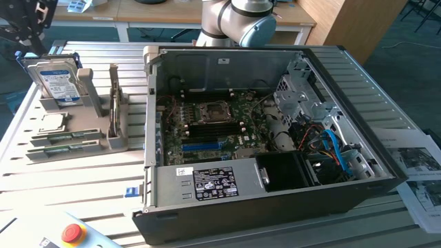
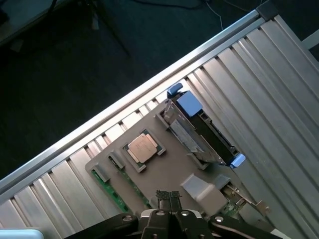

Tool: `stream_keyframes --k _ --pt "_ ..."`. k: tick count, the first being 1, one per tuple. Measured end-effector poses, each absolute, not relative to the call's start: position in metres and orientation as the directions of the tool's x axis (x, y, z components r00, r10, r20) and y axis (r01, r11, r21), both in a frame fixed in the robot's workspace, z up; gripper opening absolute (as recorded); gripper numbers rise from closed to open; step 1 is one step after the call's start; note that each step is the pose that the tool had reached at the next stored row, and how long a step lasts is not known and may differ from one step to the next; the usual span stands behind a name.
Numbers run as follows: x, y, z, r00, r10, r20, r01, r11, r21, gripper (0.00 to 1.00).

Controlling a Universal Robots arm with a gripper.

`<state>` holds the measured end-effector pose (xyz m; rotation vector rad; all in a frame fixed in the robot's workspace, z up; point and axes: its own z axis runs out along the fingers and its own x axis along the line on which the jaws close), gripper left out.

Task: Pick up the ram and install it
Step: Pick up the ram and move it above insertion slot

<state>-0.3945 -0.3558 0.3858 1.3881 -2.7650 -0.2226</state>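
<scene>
Beside the ram (image 1: 59, 138), CPU (image 1: 51, 122), hard drive (image 1: 59, 82)

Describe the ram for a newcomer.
At the exterior view's left, beside the PC case, sits a grey tray. The ram lies in slots at its end farthest from the hard drive, past the CPU. It is long, thin and green; the CPU is square silver, the hard drive boxy.
</scene>
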Motion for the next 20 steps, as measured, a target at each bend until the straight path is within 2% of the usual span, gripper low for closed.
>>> stream_keyframes --k 8,20 --pt "-0.3945 -0.3558 0.3858 -0.522 -0.852 -0.031 -0.846 0.513 0.148 0.1" --pt "-0.3944 -0.3559 0.3858 -0.492 -0.87 -0.03 -0.863 0.483 0.15 0.1"
